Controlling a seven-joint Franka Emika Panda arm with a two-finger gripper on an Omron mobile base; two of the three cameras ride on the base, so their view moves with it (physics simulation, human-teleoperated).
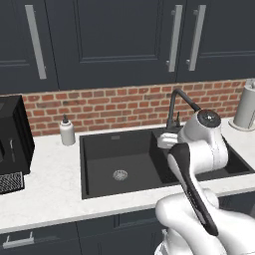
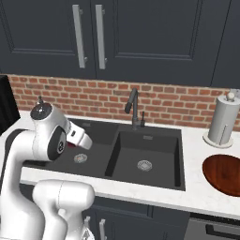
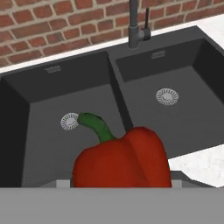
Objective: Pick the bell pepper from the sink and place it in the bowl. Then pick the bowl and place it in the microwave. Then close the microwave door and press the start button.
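Kitchen — sink (image 1: 99, 149), brick backsplash (image 1: 114, 107), dark cabinets (image 1: 109, 40).

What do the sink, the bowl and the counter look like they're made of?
The sink: matte black, likely composite or coated stone, since it shows no glare; only its round drains look metallic. The bowl: reddish-brown with a soft sheen, probably polished wood, though the grain is too faint to confirm. The counter: white with faint grey mottling, apparently marble or similar stone.
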